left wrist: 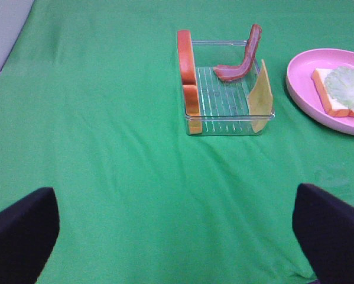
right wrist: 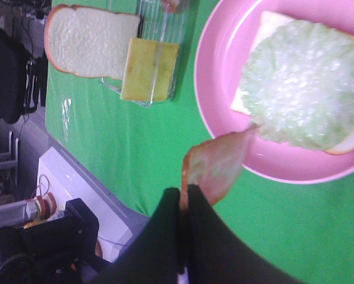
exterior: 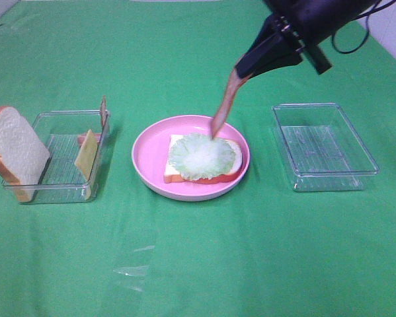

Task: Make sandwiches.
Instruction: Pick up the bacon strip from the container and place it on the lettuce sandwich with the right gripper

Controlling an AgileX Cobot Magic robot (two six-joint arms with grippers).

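The right claw (exterior: 242, 68), pinching one end of a bacon strip (exterior: 223, 107), dangles it over the lettuce-topped bread (exterior: 201, 157) on the pink plate (exterior: 145, 168), where the limp strip could flop onto the rim if dropped off-centre; the left claw (left wrist: 177, 236) hangs spread wide.

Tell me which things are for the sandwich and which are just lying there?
For the sandwich: bacon strip in the right gripper, lettuce, bread slice, pink plate, spare bread slice, cheese slice, second bacon strip.
Just lying about: empty clear box, green cloth.
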